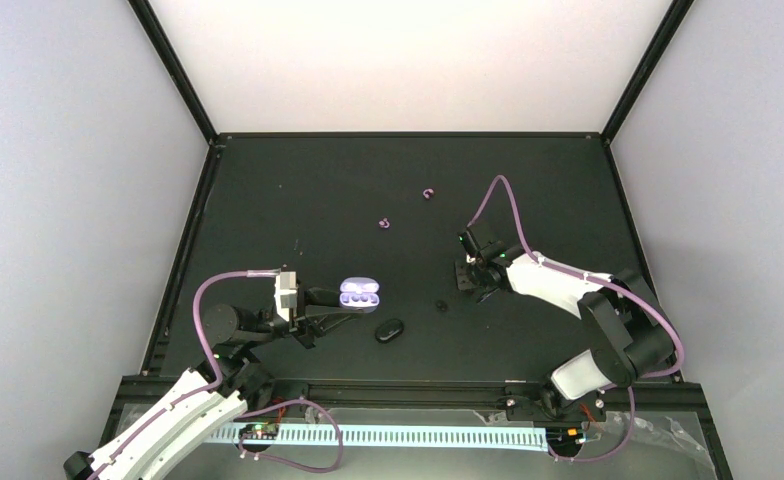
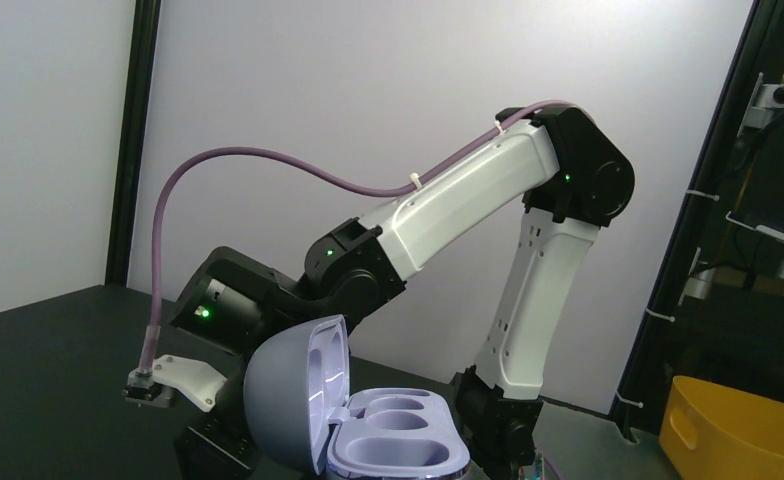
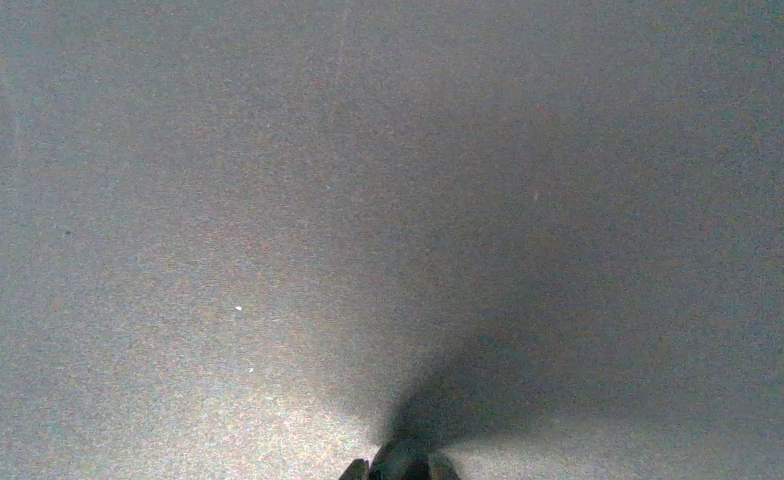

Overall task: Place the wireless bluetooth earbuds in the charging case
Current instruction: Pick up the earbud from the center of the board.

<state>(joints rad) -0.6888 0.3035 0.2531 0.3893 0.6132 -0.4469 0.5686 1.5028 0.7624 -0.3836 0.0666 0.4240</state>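
Lavender and open, the charging case (image 1: 359,295) lies left of centre in the top view, and we see the left gripper (image 1: 340,303) pinching its left end. Its lid stands raised beside the three wells. Two pink earbuds (image 1: 385,223) (image 1: 428,193) lie apart on the black table (image 1: 298,200), above centre and well away from the case. A small black earbud (image 1: 441,306) lies between a shut black case (image 1: 390,329) and the right gripper (image 1: 471,282). We cannot tell whether that gripper's fingers are pressed together or pinching anything.
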